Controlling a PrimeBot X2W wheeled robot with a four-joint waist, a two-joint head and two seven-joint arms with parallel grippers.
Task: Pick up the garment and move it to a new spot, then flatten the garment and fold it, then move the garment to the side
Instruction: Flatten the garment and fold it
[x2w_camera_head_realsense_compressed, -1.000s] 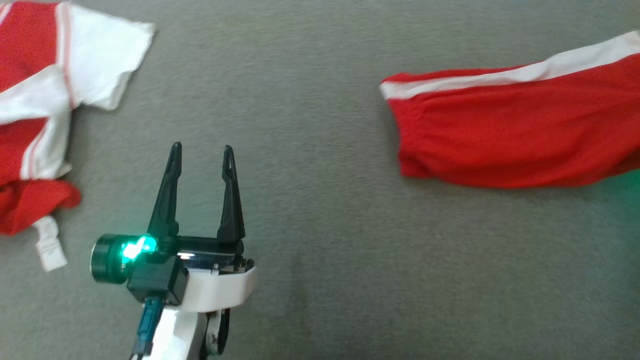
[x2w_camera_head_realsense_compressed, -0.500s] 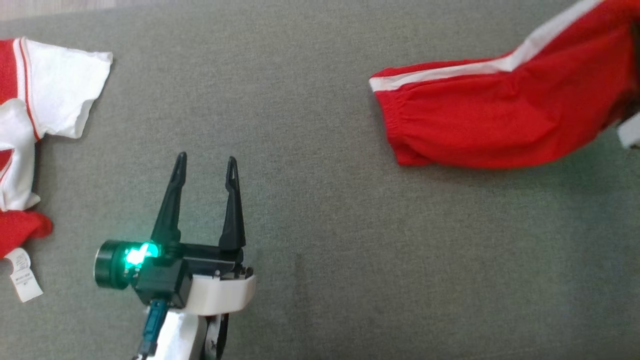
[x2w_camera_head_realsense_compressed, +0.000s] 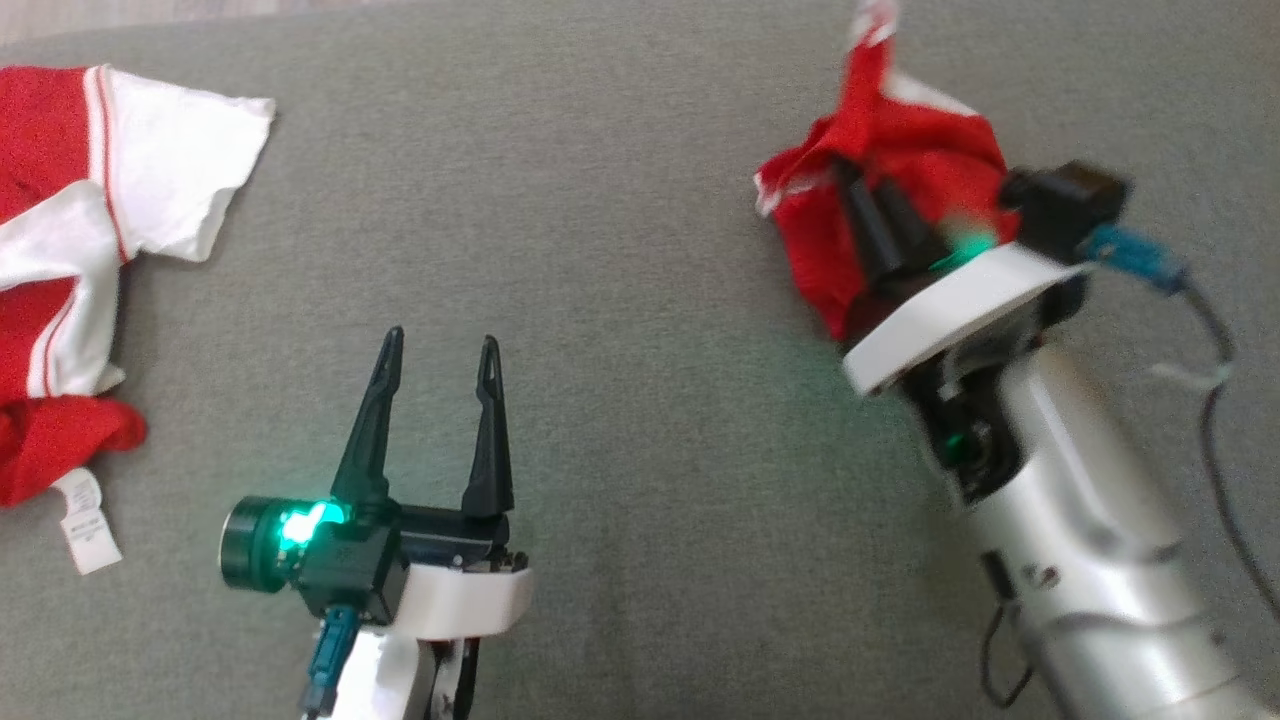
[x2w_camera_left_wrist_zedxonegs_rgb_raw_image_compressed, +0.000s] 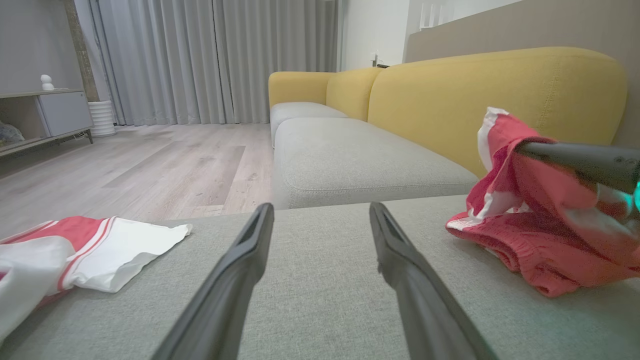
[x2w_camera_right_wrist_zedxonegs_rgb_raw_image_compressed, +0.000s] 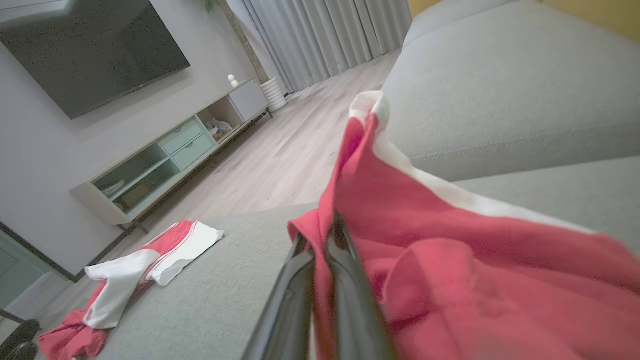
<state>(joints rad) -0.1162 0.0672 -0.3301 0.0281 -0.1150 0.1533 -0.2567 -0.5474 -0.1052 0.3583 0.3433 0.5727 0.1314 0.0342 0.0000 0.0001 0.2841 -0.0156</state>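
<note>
Bunched red shorts on the right of the grey seat cushion.
A red-and-white shirt lies far left; the right gripper is clamped on the red shorts, the left gripper spread wide, empty.

Bunched red garment, white stripe

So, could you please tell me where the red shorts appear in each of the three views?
Head view: the red shorts sit upper right, bunched around the shut right claw.
Left wrist view: the shorts lie at the right edge, beyond the open left claw.
Right wrist view: the shorts spread from centre to lower right.
Shared landmark: the red and white shirt, at the left in every view.
</note>
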